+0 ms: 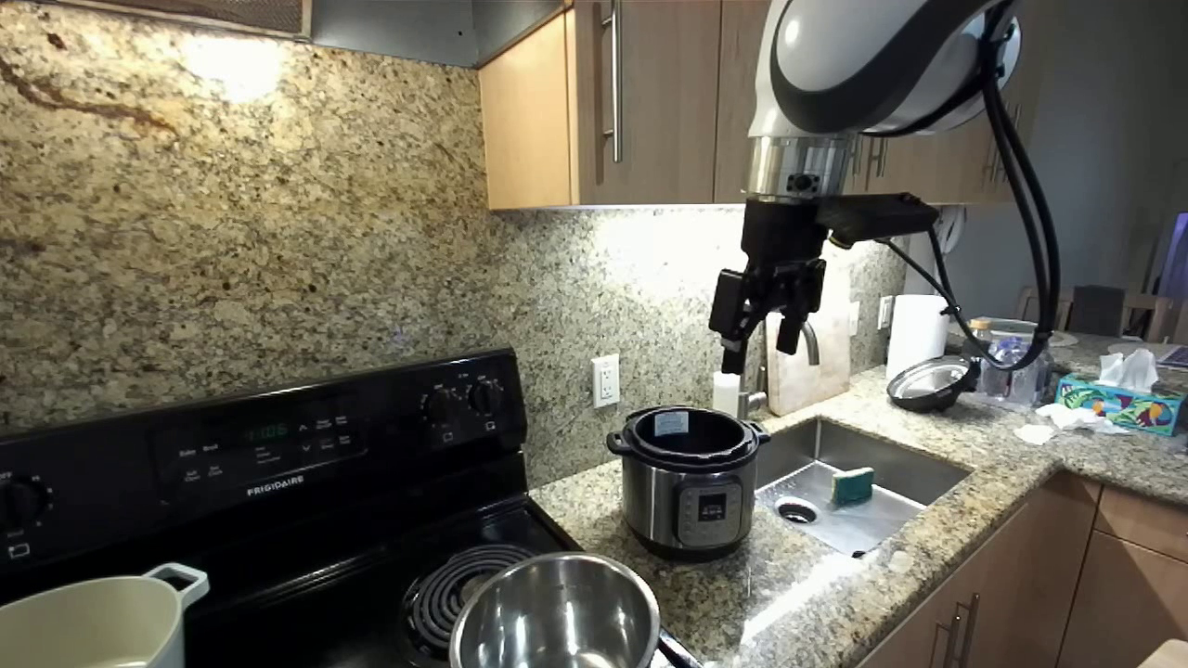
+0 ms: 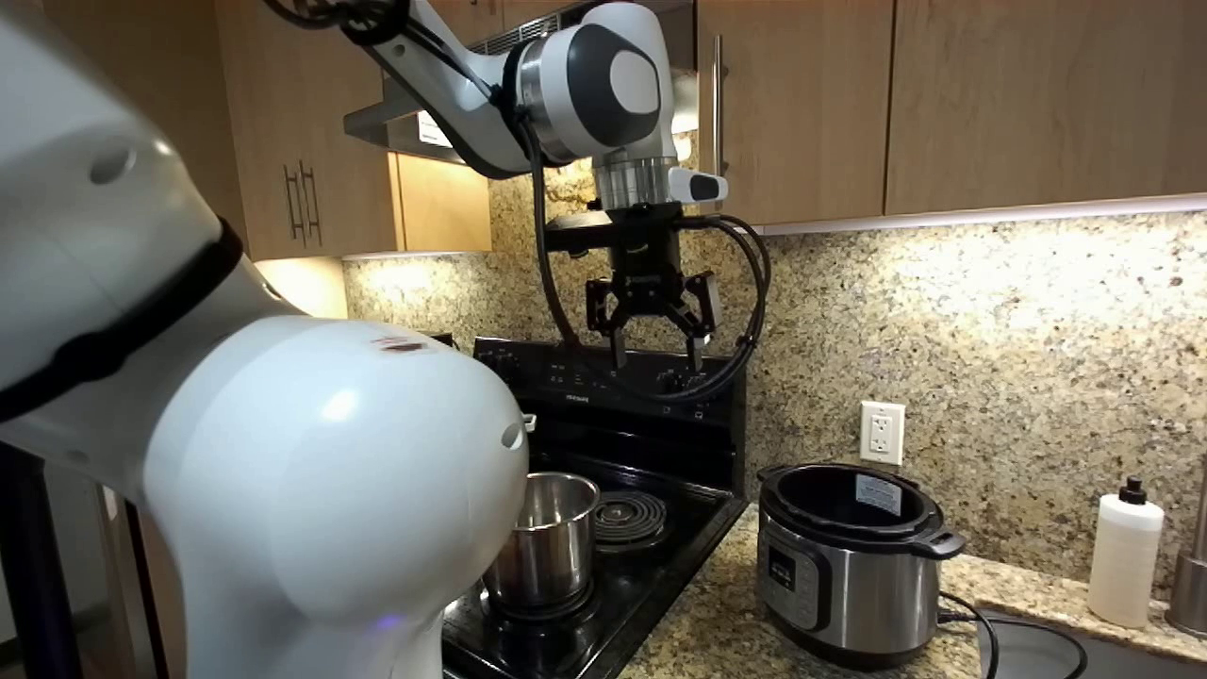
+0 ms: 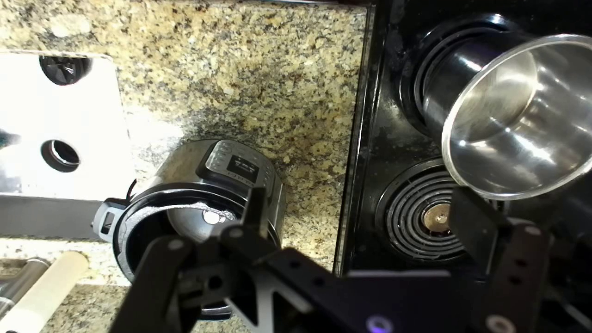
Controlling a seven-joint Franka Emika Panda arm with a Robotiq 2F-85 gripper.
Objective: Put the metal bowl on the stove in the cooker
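Note:
The shiny metal bowl [image 1: 557, 617] stands upright on a front coil burner of the black stove [image 1: 306, 594]. It also shows in an exterior view [image 2: 542, 564], partly hidden by the arm, and in the wrist view [image 3: 513, 125]. The steel cooker [image 1: 650, 506] stands lidless on the counter beside the stove, its dark inside showing; it also shows in an exterior view [image 2: 910, 604] and the wrist view [image 3: 185, 162]. My gripper [image 1: 761, 348] is open and empty, high above the counter and stove. Its fingers are spread wide in the wrist view [image 3: 358, 208].
A white handled pot [image 1: 102, 622] is on the stove's left in an exterior view. A sink [image 1: 891, 529] with a green sponge [image 1: 852, 486] lies beside the cooker. A white bottle [image 2: 1125, 556] stands by the wall. A lid [image 1: 931, 382] lies beyond the sink. Cabinets [image 1: 650, 102] hang above.

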